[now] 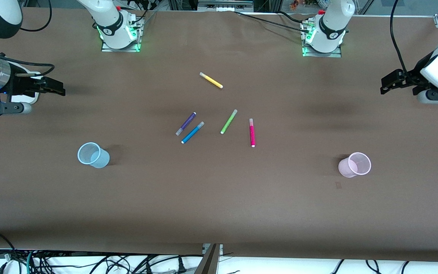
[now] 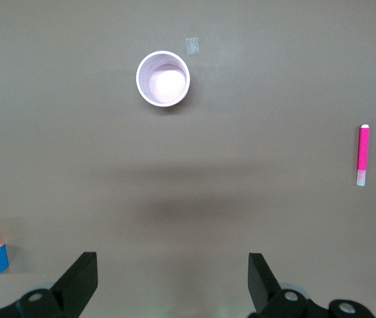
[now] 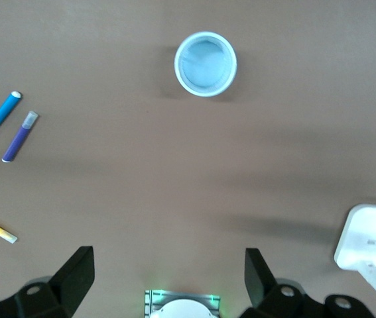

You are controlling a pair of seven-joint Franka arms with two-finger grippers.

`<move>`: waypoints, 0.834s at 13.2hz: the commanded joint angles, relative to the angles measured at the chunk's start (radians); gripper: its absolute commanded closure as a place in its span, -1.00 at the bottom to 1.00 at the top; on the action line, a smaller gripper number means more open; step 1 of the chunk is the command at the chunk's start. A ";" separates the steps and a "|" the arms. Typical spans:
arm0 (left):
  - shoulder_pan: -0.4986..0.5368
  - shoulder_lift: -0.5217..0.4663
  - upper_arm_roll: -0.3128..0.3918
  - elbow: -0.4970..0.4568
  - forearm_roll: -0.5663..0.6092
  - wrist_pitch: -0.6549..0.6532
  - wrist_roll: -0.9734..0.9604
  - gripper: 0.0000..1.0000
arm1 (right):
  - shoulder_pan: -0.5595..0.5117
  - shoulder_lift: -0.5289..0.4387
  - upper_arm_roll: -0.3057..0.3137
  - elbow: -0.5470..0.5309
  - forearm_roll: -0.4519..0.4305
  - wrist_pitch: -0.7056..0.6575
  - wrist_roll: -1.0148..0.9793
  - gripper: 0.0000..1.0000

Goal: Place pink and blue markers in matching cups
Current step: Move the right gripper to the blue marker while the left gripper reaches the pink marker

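Surface: a wide brown bench point(image 1: 219, 213), both arm bases along its edge farthest from the front camera, cables hanging off the near edge.
Markers: five lie loose near the middle. The pink marker point(image 1: 252, 132) lies with its long axis running toward the front camera, white tip at the near end. The blue marker point(image 1: 192, 132) lies on a slant, just beside the purple marker point(image 1: 186, 123) and nearer the front camera than it. The green marker point(image 1: 229, 121) lies between the blue and pink ones; the yellow marker point(image 1: 211, 80) lies farther from the front camera than the rest.
Cups: the blue cup point(image 1: 93, 155) stands upright toward the right arm's end of the bench, the pink cup point(image 1: 354, 164) upright toward the left arm's end. Both look empty.
Left claw: the left claw point(image 1: 390, 84) hangs over its own end of the bench, jaws wide apart, holding nothing.
Right claw: the right claw point(image 1: 53, 86) hangs over its own end, jaws wide apart, empty.
Key relation: the pink marker lies inward of the left claw, toward the bench's middle, so the left arm looks nearer to it; likewise the right arm for the blue marker.
Progress: nothing placed yet, judging by the empty cups.
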 commanded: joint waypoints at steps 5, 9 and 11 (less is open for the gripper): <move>0.011 -0.009 -0.098 -0.037 0.004 0.001 -0.117 -1.00 | 0.229 0.175 0.005 0.018 0.007 0.218 0.651 -1.00; 0.011 -0.006 -0.155 -0.113 0.001 0.107 -0.193 -1.00 | 0.306 0.281 0.005 0.020 0.053 0.361 0.893 -1.00; 0.011 -0.005 -0.190 -0.184 -0.003 0.203 -0.193 -1.00 | 0.355 0.335 0.005 0.020 0.053 0.431 0.969 -0.99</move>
